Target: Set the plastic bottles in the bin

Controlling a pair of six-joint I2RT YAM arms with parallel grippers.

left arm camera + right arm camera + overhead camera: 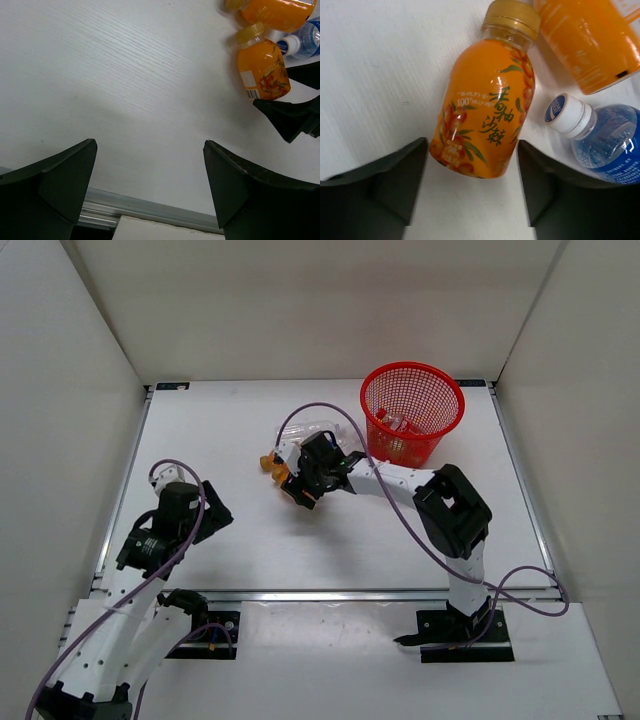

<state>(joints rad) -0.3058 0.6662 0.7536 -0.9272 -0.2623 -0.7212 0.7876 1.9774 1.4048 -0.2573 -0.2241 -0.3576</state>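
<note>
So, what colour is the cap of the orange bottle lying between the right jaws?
The cap is golden yellow; the right wrist view shows it best.

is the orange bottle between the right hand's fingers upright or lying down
Lying down: the orange bottle rests sideways on the table, label up, cap on.

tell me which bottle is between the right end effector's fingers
The gold-capped orange bottle with the fruit label: its base lies between them. The other orange bottle and the blue-labelled bottle lie outside.
</note>
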